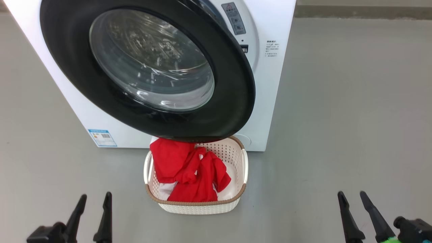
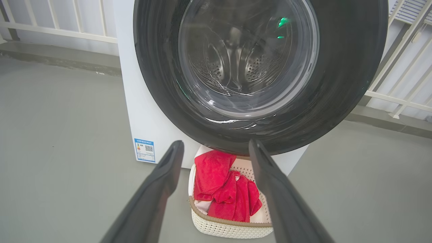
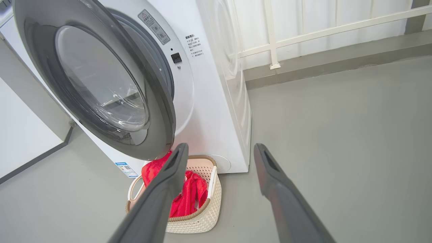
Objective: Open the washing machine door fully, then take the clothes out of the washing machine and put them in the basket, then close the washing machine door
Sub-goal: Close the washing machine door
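Note:
The washing machine (image 1: 270,84) stands white ahead of me, and its door (image 1: 233,101), black-rimmed with a bulging glass window, hangs partly open over the basket (image 1: 233,153). Red clothes (image 1: 189,168) lie in that cream basket on the floor in front of the machine. My left gripper (image 1: 95,197) is open at the lower left, well short of the basket, with nothing between its fingers. The left wrist view looks past its spread fingers (image 2: 168,168) at the door (image 2: 337,84) and the clothes (image 2: 222,189). My right gripper (image 1: 351,195) is open at the lower right, empty. The right wrist view has the basket (image 3: 209,206) and the machine (image 3: 216,101).
Grey floor (image 1: 337,135) stretches to both sides of the machine and between my grippers and the basket. A white railing (image 3: 320,30) and a low kerb run behind the machine. A blue label (image 1: 102,137) sits low on the machine's front.

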Robot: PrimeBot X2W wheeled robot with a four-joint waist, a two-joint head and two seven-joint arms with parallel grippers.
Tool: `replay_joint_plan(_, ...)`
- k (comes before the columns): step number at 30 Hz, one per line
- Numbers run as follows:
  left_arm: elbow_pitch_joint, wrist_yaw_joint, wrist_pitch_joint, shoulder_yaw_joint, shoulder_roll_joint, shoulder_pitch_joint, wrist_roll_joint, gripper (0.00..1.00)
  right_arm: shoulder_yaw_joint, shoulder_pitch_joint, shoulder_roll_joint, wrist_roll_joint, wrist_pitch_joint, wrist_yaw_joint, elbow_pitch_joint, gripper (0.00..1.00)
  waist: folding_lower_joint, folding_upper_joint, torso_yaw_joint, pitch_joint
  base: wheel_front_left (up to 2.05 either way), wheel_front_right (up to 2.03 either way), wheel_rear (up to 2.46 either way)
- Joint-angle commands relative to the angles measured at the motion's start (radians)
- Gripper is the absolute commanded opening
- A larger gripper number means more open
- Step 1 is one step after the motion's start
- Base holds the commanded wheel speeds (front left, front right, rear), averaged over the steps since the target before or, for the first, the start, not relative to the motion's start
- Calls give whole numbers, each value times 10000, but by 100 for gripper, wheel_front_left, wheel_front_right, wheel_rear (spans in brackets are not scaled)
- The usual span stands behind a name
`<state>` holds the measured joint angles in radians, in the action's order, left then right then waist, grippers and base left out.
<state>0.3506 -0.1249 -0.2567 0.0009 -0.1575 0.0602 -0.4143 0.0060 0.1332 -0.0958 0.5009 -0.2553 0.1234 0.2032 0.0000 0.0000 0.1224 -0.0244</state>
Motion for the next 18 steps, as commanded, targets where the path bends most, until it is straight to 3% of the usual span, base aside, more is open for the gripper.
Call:
replay_joint_plan(1, -344, -58, -51, 423, -137, -7, 194, 100, 101, -7, -206, 54, -65, 73, -271, 100, 0, 0, 13, 99, 0, 0, 0)
replay_joint_plan(18, -686, -58, -51, 595, 48, -455, 367, 100, -38, 268, -104, 26, -65, 73, -336, 100, 0, 0, -89, 185, 0, 0, 0)
